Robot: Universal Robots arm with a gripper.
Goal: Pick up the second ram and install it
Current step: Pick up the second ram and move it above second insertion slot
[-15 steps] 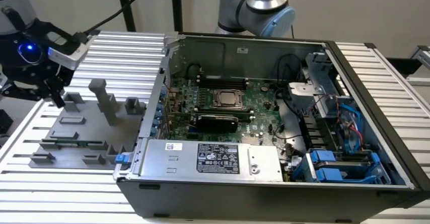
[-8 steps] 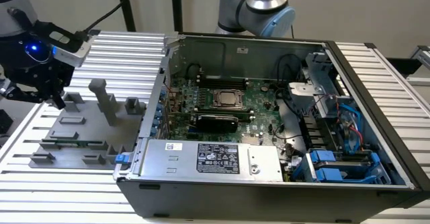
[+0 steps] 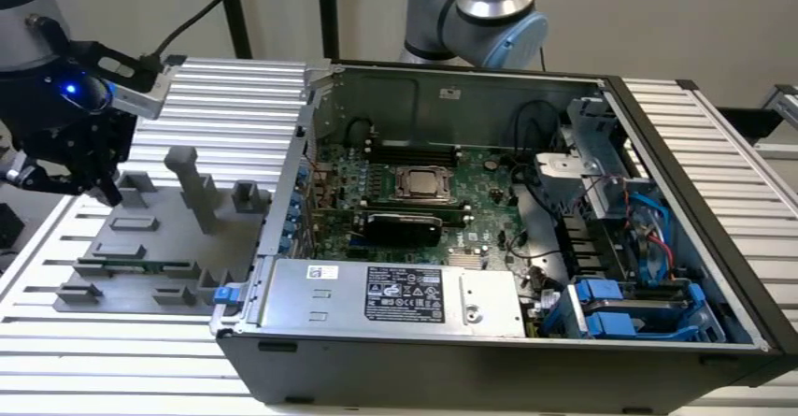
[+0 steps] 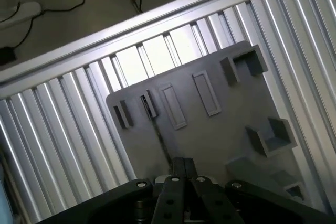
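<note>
A green ram stick [image 3: 137,266] stands on edge in a slot near the front of the grey fixture plate [image 3: 137,234], on the exterior view's left. In the wrist view it is a thin dark line [image 4: 159,136] running across the plate [image 4: 220,129] toward my fingers. My gripper [image 3: 100,184] hangs above the plate's far left part, apart from the stick. Its two dark fingertips [image 4: 184,169] sit pressed together, shut, with nothing between them. The motherboard [image 3: 412,196] lies inside the open computer case [image 3: 499,341].
A grey post [image 3: 190,187] and small blocks [image 3: 247,194] rise from the fixture plate between my gripper and the case. The case wall [image 3: 293,192] stands just beyond them. Ribbed aluminium table [image 3: 75,341] surrounds everything. A second arm's base [image 3: 480,14] stands behind the case.
</note>
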